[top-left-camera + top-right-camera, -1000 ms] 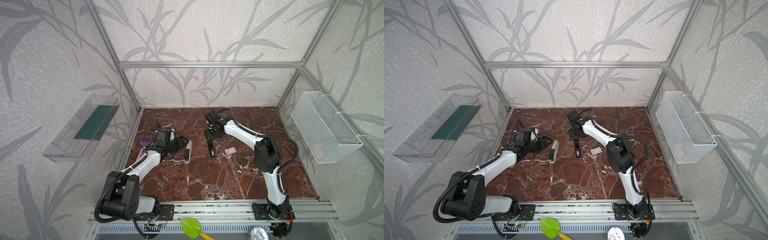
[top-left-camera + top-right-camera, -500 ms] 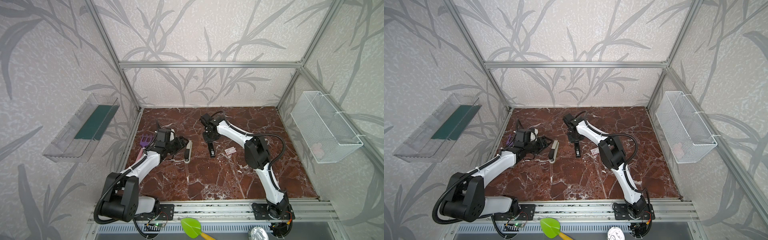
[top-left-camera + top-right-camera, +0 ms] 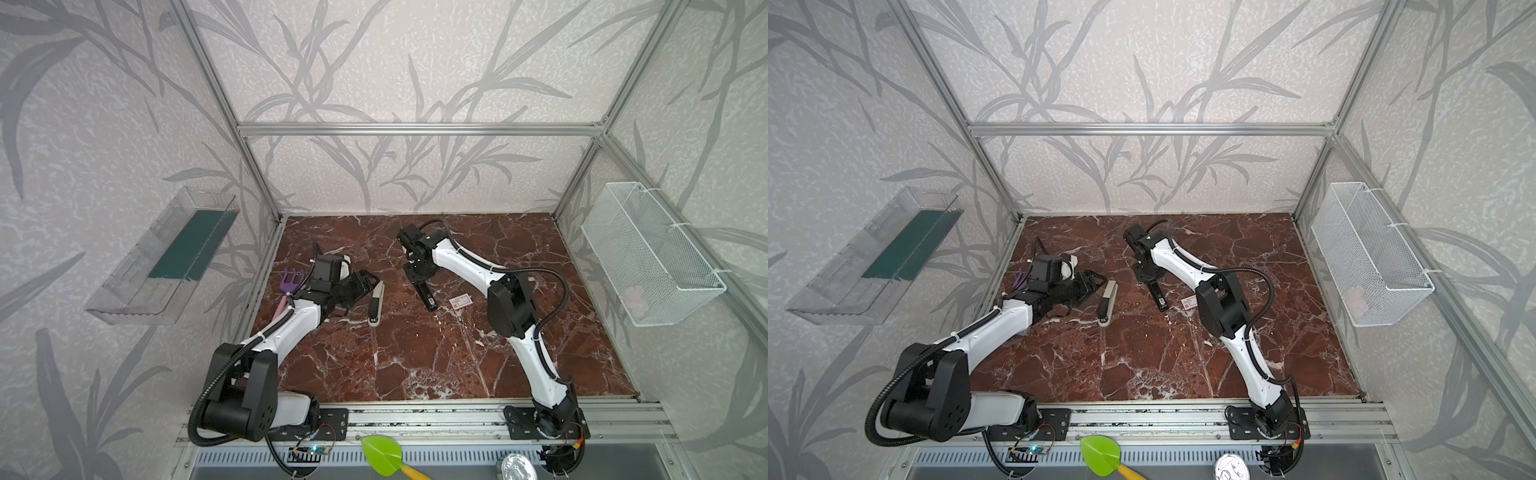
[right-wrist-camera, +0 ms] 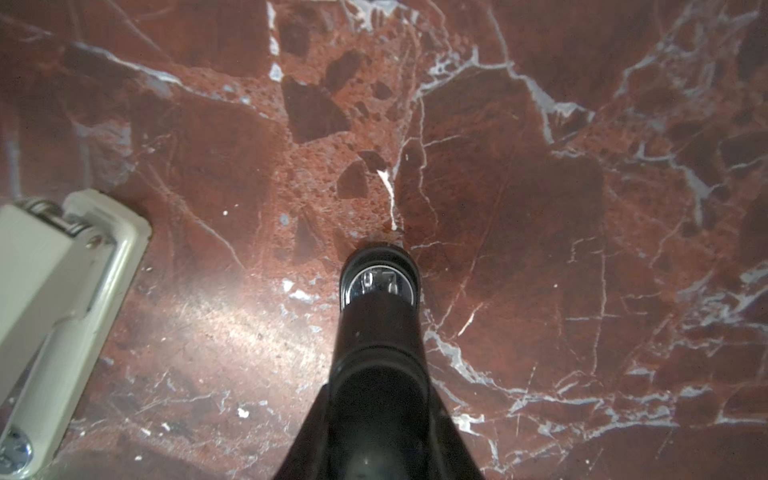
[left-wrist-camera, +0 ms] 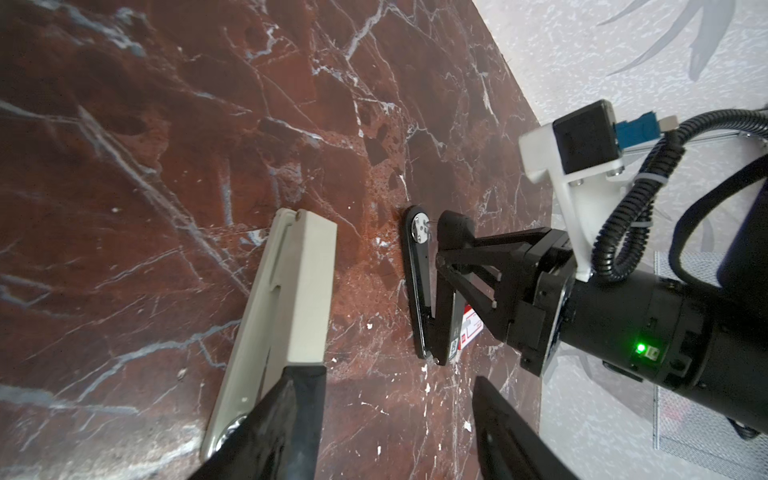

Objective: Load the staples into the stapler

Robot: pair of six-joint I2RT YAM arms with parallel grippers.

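Note:
The black stapler (image 3: 428,295) (image 3: 1158,297) lies mid-table, its base (image 5: 417,291) flat and its upper arm lifted off the anvil (image 4: 380,284). My right gripper (image 3: 419,274) (image 4: 378,390) comes down on its far end, and its fingers (image 5: 455,224) are shut on that upper arm. The staples (image 3: 461,300) (image 3: 1190,302) (image 5: 471,328), a small white box with a red label, lie just right of it. A grey stapler (image 3: 376,303) (image 5: 286,299) (image 4: 54,291) lies to the left. My left gripper (image 3: 365,282) (image 5: 390,374) is open beside it, one finger by its far end.
A purple hand rake (image 3: 293,280) lies by the left wall behind my left arm. A clear tray (image 3: 166,257) hangs on the left wall and a wire basket (image 3: 648,253) on the right. A green scoop (image 3: 384,455) sits on the front rail.
My right gripper has shifted slightly left over the black stapler's far end and closed on it, its elbow swinging left. The left arm has stayed put.

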